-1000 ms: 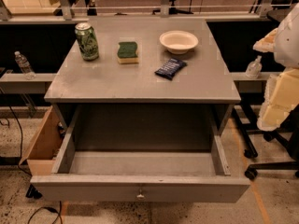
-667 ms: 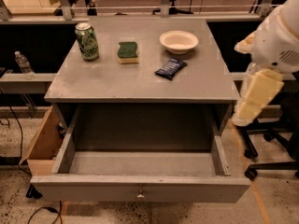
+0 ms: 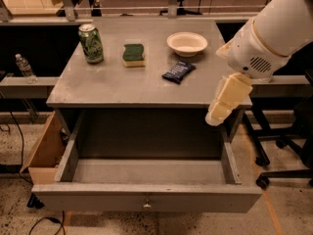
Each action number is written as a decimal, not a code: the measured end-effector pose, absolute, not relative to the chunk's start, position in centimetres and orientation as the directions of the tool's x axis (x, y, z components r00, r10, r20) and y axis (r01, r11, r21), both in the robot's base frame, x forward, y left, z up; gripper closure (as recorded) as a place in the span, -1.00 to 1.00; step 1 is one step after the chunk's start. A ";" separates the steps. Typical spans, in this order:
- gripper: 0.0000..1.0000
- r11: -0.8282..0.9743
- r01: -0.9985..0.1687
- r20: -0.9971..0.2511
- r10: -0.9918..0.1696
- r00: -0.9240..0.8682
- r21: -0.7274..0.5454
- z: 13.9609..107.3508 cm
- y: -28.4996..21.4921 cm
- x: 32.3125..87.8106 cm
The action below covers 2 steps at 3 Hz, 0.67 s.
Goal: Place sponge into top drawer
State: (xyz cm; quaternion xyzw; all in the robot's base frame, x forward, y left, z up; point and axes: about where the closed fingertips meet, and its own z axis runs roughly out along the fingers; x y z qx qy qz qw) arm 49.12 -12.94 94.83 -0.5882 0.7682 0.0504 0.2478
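The sponge point(image 3: 133, 54), dark green over yellow foam, lies flat on the grey table top point(image 3: 112, 87), between the can and the bowl. The top drawer point(image 3: 88, 197) is pulled wide open below the table, its inside bare, with a small knob point(image 3: 146, 205) on its front. My gripper point(image 3: 217, 114) hangs down from the white arm point(image 3: 279, 31) at the table's front right corner, above the drawer's right side and well right of the sponge. It holds nothing that I can see.
A green can point(image 3: 91, 43) stands at the table's left. A white bowl point(image 3: 187, 43) and a dark blue snack packet point(image 3: 178, 71) lie right of the sponge. An open cardboard box stands at lower left. A chair base point(image 3: 274, 155) stands at right.
The arm has swung in from the right edge toward the table, and the gripper now hangs over the table's front right corner. The objects on the table have not moved.
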 end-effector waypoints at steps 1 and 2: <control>-1.00 0.310 -0.928 -0.479 -0.859 -0.180 -0.208 93.6 -11.1 51.2; -1.00 0.344 -0.920 -0.538 -0.820 -0.196 -0.190 91.7 -7.6 55.9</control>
